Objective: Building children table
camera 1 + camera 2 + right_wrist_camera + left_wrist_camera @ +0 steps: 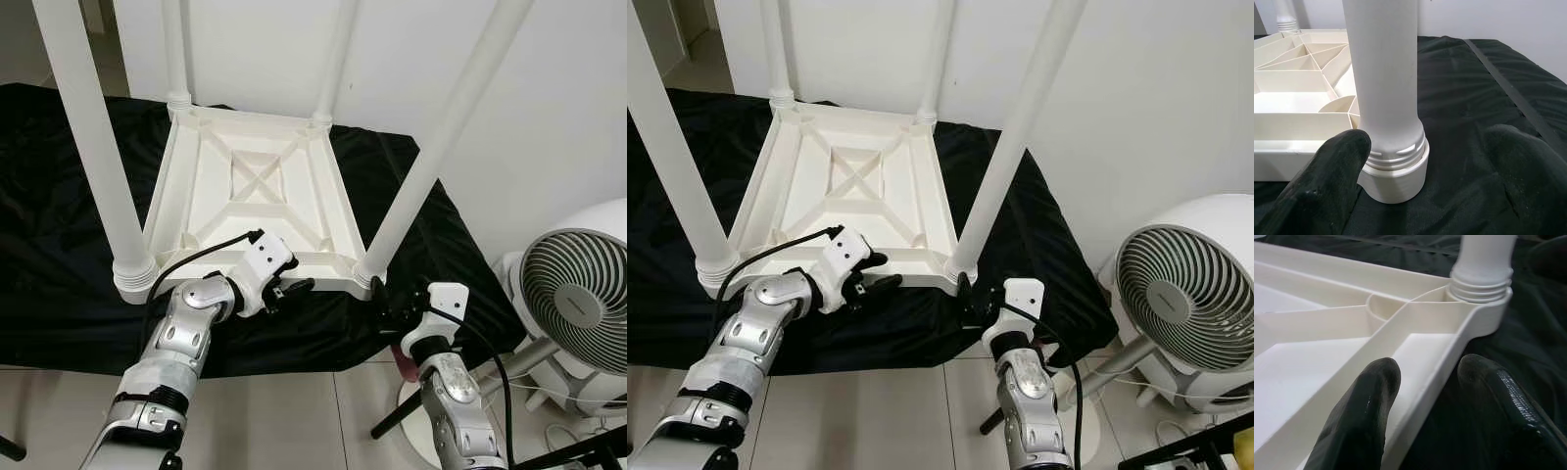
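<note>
With all four legs standing in the upturned table (257,196) at frame centre, left gripper (291,288) spread astride its near rim, right gripper (1415,183) spread around the near-right leg (1383,73); next probably grasp and flip.

Looking like home room: tiled floor (294,411), plain white wall (549,88), white pedestal fan (578,294) standing nearby, black cloth (59,274) covering low surface.
</note>
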Robot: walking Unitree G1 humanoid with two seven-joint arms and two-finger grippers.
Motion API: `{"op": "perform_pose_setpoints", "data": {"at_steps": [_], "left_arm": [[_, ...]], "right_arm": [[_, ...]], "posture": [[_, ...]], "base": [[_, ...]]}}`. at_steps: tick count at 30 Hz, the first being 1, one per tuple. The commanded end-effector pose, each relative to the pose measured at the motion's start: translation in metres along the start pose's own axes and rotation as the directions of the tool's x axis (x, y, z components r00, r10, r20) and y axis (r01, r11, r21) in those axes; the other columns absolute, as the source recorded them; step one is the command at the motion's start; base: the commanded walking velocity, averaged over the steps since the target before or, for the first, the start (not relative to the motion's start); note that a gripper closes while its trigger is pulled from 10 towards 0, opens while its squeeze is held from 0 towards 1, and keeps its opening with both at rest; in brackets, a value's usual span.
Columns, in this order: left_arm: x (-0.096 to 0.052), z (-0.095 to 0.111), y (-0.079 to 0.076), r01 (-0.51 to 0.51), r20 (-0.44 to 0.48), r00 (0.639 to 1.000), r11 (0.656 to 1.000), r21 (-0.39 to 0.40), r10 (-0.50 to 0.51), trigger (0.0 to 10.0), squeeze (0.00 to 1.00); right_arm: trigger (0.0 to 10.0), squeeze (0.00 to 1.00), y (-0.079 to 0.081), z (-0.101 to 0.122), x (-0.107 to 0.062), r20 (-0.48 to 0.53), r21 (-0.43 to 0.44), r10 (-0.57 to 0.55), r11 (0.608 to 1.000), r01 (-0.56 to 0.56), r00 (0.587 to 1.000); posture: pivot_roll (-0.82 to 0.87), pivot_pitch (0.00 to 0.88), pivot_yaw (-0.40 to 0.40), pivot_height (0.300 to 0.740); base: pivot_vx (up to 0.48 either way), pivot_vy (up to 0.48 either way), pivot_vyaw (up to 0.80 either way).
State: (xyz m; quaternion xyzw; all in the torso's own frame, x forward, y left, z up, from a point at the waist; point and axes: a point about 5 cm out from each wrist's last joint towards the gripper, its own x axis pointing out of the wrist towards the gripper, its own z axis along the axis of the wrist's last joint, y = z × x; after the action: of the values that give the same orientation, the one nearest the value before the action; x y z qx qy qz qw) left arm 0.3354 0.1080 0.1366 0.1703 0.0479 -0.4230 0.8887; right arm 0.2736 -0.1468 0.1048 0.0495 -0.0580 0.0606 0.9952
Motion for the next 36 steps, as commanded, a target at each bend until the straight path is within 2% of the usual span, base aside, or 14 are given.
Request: {"op": "perform_pose_setpoints", "data": {"at_steps": [1,6,31,32,33,35,36], "left_arm": [[-0.002,0.002,0.022,-0.409,-0.002,0.912,0.911,-0.047,0.410,10.0,0.00],[-0.003,0.008,0.023,-0.417,0.031,0.906,0.904,-0.092,0.421,10.0,0.00],[-0.002,0.008,0.020,-0.409,0.033,0.910,0.907,-0.097,0.414,10.0,0.00],[-0.004,0.009,0.026,-0.466,0.029,0.882,0.879,-0.097,0.471,10.0,0.00],[-0.004,0.009,0.026,-0.466,0.029,0.882,0.879,-0.097,0.471,10.0,0.00],[-0.008,0.007,0.036,-0.546,0.006,0.831,0.819,-0.176,0.556,10.0,0.00],[-0.008,0.007,0.036,-0.546,0.006,0.831,0.819,-0.176,0.556,10.0,0.00]], "right_arm": [[10.0,0.00,-0.005,-0.003,-0.003,-0.019,-0.011,-0.015,1.000,0.015,1.000],[10.0,0.00,-0.004,-0.003,-0.003,-0.019,-0.011,-0.014,1.000,0.014,1.000],[10.0,0.00,-0.005,-0.003,-0.004,-0.024,-0.015,-0.013,1.000,0.013,1.000],[10.0,0.00,-0.005,-0.003,-0.004,-0.021,-0.021,-0.018,1.000,0.018,1.000],[10.0,0.00,-0.005,-0.003,-0.004,-0.021,-0.021,-0.018,1.000,0.018,1.000],[10.0,0.00,-0.005,-0.003,-0.004,-0.018,-0.020,-0.022,1.000,0.022,1.000],[10.0,0.00,-0.005,-0.003,-0.004,-0.018,-0.020,-0.022,1.000,0.022,1.000]], "posture": [[0.05,0.001,-0.138,0.740],[0.05,0.000,-0.138,0.740],[0.05,0.005,-0.141,0.740],[0.05,0.005,-0.141,0.740],[0.05,0.005,-0.141,0.740],[0.05,0.004,-0.138,0.740],[0.05,0.004,-0.138,0.740]], "base": [[0.000,0.000,0.00],[0.000,0.000,0.00],[0.000,0.000,0.00],[0.000,0.000,0.00],[0.000,0.000,0.00],[0.000,0.000,0.00],[0.000,0.000,0.00]]}}
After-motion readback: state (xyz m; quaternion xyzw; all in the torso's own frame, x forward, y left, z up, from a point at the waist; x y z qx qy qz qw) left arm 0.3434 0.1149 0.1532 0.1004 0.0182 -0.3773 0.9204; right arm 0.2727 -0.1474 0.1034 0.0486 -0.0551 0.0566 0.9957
